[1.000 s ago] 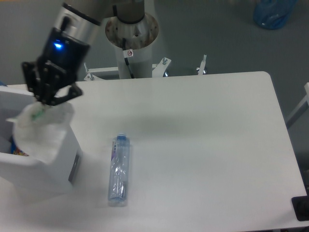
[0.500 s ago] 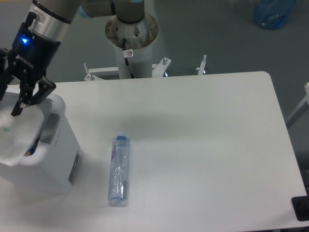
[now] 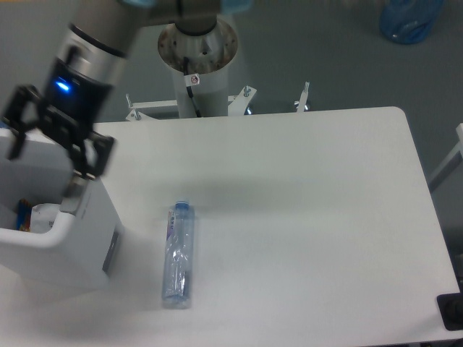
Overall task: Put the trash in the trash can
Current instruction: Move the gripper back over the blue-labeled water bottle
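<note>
The trash can [image 3: 43, 240] is a large white bin at the table's left edge, with a grey side handle [image 3: 112, 250]. A whitish plastic bag [image 3: 45, 215] lies inside it, down near the front wall. My gripper [image 3: 48, 160] hangs open above the can's mouth, motion-blurred, with nothing between its fingers. A clear water bottle [image 3: 178, 254] lies flat on the table to the right of the can, cap end pointing away from me and well apart from the gripper.
The robot's base column [image 3: 197, 43] stands behind the table's far edge. A blue bag [image 3: 409, 17] sits on the floor at the top right. A small coloured item [image 3: 24, 214] shows inside the can beside the bag.
The gripper has opened and let go of the plastic bag, which has dropped into the can. The gripper shifted above the can. The bottle has not moved.
</note>
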